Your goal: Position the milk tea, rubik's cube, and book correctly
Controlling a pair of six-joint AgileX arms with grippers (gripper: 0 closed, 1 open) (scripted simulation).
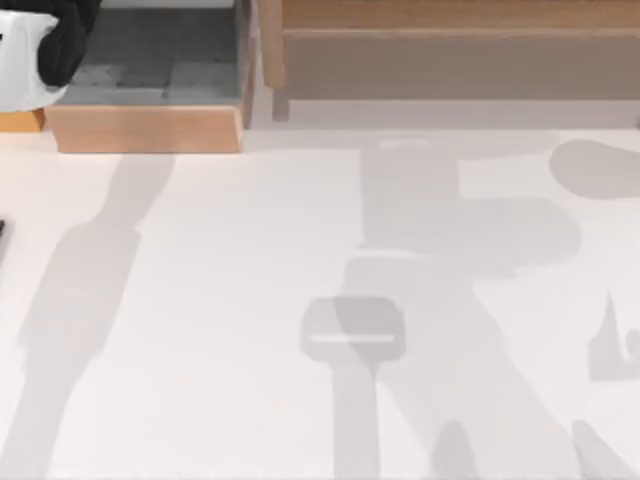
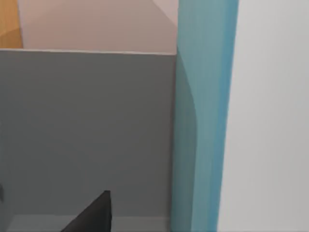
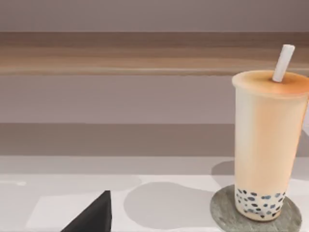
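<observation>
The milk tea [image 3: 268, 145], a tall pale orange cup with dark pearls and a white straw [image 3: 283, 63], stands upright on a round grey coaster [image 3: 224, 215]. One dark fingertip [image 3: 94, 217] of my right gripper shows low in the right wrist view, well apart from the cup. In the left wrist view a blue upright slab, apparently the book [image 2: 203, 121], stands against a grey wall [image 2: 87, 130], with one dark fingertip [image 2: 94, 217] of my left gripper close by. My left arm [image 1: 60, 40] reaches over the grey-floored wooden compartment [image 1: 150, 125] at the back left. The rubik's cube is out of view.
A long wooden shelf [image 1: 450, 40] runs along the back of the white table [image 1: 200, 300]. Shadows of the arms and objects fall across the table's middle and right.
</observation>
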